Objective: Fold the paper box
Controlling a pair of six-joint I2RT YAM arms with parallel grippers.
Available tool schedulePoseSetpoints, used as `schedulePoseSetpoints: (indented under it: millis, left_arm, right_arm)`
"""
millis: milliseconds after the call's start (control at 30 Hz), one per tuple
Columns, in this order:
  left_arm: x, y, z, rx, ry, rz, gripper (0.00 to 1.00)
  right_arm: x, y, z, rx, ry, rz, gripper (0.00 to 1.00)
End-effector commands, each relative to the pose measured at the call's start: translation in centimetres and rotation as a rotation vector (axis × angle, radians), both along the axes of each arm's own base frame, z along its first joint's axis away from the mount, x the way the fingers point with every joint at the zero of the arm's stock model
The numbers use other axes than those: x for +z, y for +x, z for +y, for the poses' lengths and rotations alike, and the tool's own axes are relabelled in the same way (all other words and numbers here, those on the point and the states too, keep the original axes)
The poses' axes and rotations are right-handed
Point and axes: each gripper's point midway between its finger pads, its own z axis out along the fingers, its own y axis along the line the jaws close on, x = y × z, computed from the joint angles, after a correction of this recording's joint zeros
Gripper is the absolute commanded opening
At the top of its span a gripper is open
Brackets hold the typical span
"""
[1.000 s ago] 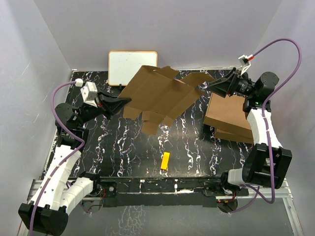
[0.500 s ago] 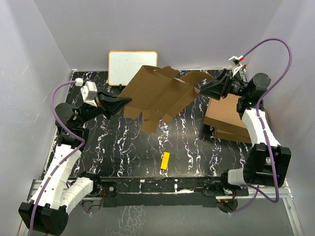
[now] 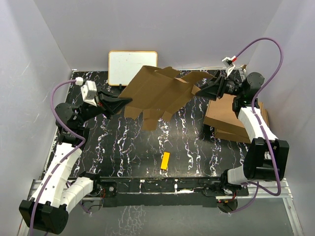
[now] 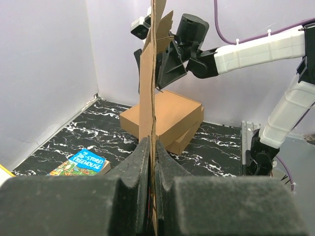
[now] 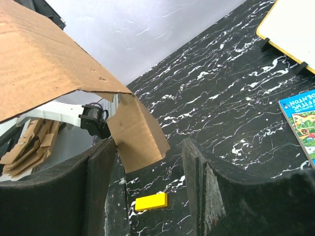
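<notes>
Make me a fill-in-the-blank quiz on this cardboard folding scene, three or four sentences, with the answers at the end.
1. The left gripper is ____ on one edge of the paper box.
2. The right gripper, at the opposite edge, has its jaws ____.
3. The small block lying on the table is ____ in colour.
4. Beside the right arm, ____ finished boxes lie stacked.

Missing words: shut; open; yellow; two.

Paper box point(image 3: 157, 96): above mid-table point(image 3: 197, 142), between left gripper point(image 3: 125, 102) and right gripper point(image 3: 199, 89).
Whiteboard point(image 3: 129, 64): at the back, behind the paper box.
Stacked boxes point(image 3: 231, 115): right side, one on the other.
Yellow block point(image 3: 165, 161): front centre.
Book point(image 4: 81, 163): near the whiteboard.
</notes>
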Motion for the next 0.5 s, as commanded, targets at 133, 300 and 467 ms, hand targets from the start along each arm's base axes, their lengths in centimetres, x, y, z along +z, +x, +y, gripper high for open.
schedulePoseSetpoints:
  millis: [133,300,467]
  left_arm:
    - [1.4,-0.8,0.0,-0.029,-0.019,-0.064,0.0]
    - [1.4,-0.8,-0.1,-0.032,-0.022,-0.063,0.0]
    - [1.4,-0.3,0.2,0.007,-0.018,-0.067,0.0]
  right_arm:
    - [2.8,-0.8,0.4,0.041,-0.008,-0.158,0.6]
    - [2.9,-1.2,0.7,0.059,-0.005,-0.176,0.53]
    - [2.6,-2.2,0.8,0.084,-0.026,-0.195,0.61]
